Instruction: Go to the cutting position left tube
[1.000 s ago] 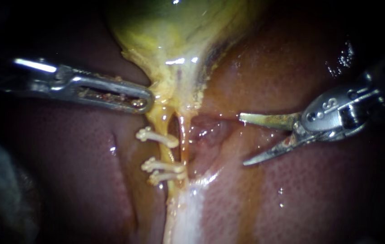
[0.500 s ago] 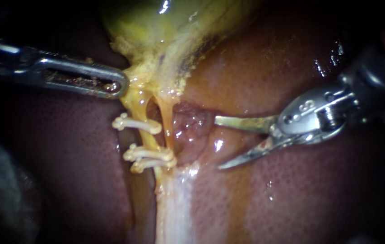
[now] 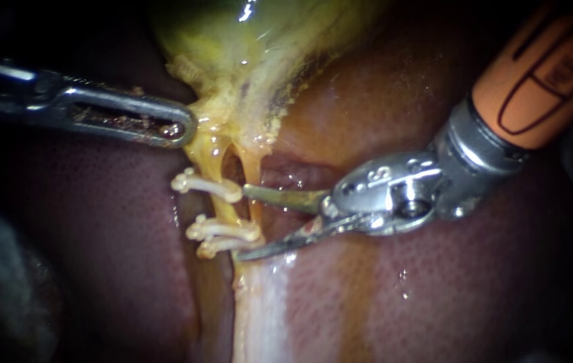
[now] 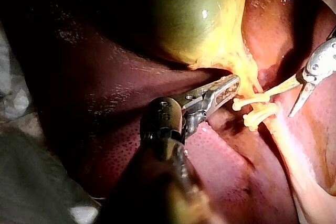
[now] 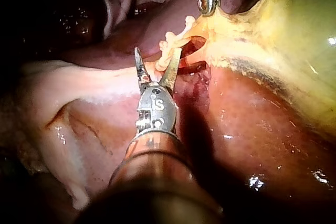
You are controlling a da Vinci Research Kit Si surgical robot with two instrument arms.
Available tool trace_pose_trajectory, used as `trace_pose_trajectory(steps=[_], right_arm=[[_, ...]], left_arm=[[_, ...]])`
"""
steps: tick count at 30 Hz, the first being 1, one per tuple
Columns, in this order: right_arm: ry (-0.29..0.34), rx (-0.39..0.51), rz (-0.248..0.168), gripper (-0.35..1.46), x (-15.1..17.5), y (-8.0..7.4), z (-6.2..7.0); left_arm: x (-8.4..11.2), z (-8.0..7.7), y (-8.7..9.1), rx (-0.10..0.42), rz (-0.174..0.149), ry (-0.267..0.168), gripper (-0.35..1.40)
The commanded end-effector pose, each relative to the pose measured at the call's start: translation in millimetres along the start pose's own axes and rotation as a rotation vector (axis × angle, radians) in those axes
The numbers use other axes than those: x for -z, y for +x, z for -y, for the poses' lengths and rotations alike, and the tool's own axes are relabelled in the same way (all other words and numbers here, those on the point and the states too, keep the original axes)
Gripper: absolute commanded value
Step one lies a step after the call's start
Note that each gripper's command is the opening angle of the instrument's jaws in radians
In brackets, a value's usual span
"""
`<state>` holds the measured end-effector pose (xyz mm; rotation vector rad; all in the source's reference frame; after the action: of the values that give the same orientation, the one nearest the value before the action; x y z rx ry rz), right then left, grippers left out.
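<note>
Close view of a pig's liver (image 3: 447, 296), with the yellow-green gallbladder (image 3: 252, 47) on the far side. The left tube (image 3: 230, 212), a thin, wet, yellow strand, runs from the gallbladder's neck toward the near side and is crossed by three white clips (image 3: 205, 186). The left instrument (image 3: 182, 128) has its hand pinching the gallbladder's neck. The right instrument (image 3: 242, 223) has its bladed hand spread, tips just beside the tube. The tube looks soft, slippery and easily torn. The bare stretch between the far clip and the near pair seems the place to close on.
</note>
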<state>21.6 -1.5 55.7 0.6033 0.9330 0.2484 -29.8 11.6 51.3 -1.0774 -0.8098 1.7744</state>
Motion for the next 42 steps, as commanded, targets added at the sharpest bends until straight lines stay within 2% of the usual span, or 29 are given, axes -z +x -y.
trace_pose_trajectory(steps=[1, 13, 20, 29, 33, 37, 42], right_arm=[[0.003, -0.002, 0.003, 1.45, -0.2, -0.2, -0.1], [0.023, -0.03, 0.012, 1.43, -2.0, -1.5, -2.5], [0.072, -0.027, -0.001, 1.43, -3.6, -2.4, -3.4], [0.185, -0.042, -0.088, 1.33, -5.3, -1.0, -3.2], [0.189, -0.063, -0.111, 1.33, -6.5, -0.1, -3.2], [0.158, -0.108, -0.149, 1.35, -7.6, 0.7, -3.2], [0.168, -0.154, -0.179, 1.36, -8.5, 1.4, -3.5]], left_arm=[[0.0, 0.0, 0.0, 0.0, 0.0, 0.0, -0.35], [-0.1, 0.0, 0.0, 0.0, -0.001, 0.001, -0.35], [-0.3, -0.1, 0.0, 0.0, -0.001, 0.002, -0.35], [-0.5, -0.1, 0.0, 0.001, -0.002, 0.003, -0.35], [-0.6, -0.1, 0.1, 0.001, -0.002, 0.003, -0.35], [-0.6, -0.2, 0.1, 0.001, -0.002, 0.004, -0.35], [-0.7, -0.2, 0.1, 0.001, -0.003, 0.004, -0.35]])
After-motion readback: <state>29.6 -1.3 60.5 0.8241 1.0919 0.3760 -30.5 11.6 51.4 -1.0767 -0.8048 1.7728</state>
